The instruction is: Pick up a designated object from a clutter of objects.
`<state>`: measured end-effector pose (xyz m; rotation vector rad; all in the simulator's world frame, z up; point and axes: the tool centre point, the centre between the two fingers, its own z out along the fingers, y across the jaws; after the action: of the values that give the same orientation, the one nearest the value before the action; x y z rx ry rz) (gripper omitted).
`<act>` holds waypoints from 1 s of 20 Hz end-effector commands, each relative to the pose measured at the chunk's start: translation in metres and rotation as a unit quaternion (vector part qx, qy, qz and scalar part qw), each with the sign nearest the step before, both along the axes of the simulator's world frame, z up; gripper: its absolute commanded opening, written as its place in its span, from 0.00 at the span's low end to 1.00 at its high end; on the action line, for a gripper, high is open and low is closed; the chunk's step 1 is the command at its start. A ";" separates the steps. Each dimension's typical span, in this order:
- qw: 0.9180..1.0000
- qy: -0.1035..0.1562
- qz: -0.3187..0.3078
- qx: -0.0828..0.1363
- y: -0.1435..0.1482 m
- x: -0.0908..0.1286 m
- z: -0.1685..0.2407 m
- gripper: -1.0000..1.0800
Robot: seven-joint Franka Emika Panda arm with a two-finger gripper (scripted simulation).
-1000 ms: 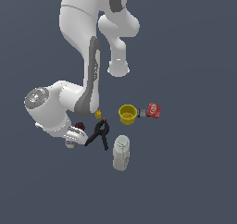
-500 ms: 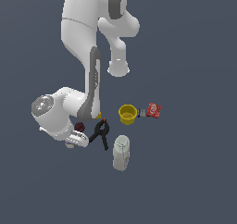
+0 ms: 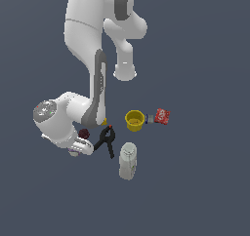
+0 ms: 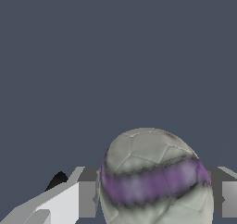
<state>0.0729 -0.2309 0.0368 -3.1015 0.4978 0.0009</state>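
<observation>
The whitish ball with a purple band [image 4: 152, 172] fills the near part of the wrist view, sitting between my two fingers [image 4: 88, 200], which press against its sides. My gripper [image 4: 157, 204] is shut on it, low on the floor. In the exterior view the gripper [image 3: 74, 152] is at the left end of the clutter and the white hand hides nearly all of the ball. The dark maroon ball [image 3: 84, 133] lies just behind the hand.
A black clamp [image 3: 106, 141] lies close to the hand on the exterior view's right. Further right are a white-grey jug [image 3: 128, 161], a yellow cup [image 3: 135, 120] and a red packet [image 3: 162, 116], and a tiny yellow piece [image 3: 104, 121] is just above the clamp.
The arm's lower links swung toward the exterior view's right and down a second ago, then nearly stopped. The hand stays low beside the clamp.
</observation>
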 end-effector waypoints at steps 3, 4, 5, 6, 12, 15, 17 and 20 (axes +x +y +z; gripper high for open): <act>1.000 0.000 0.000 0.000 0.001 -0.001 0.002 0.00; 1.000 0.000 0.000 0.000 0.002 -0.001 0.003 0.00; 1.000 0.000 0.000 0.000 0.002 -0.002 0.005 0.00; 1.000 0.000 0.000 0.000 0.004 -0.003 0.007 0.00; 1.000 0.000 0.000 0.000 0.015 -0.012 0.027 0.00; 1.000 0.000 0.000 0.000 0.023 -0.019 0.042 0.00; 1.000 0.000 0.000 0.000 0.030 -0.025 0.054 0.00; 1.000 0.000 0.000 0.001 0.041 -0.035 0.075 0.00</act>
<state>0.0426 -0.1956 0.1005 -3.1006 0.4979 0.0039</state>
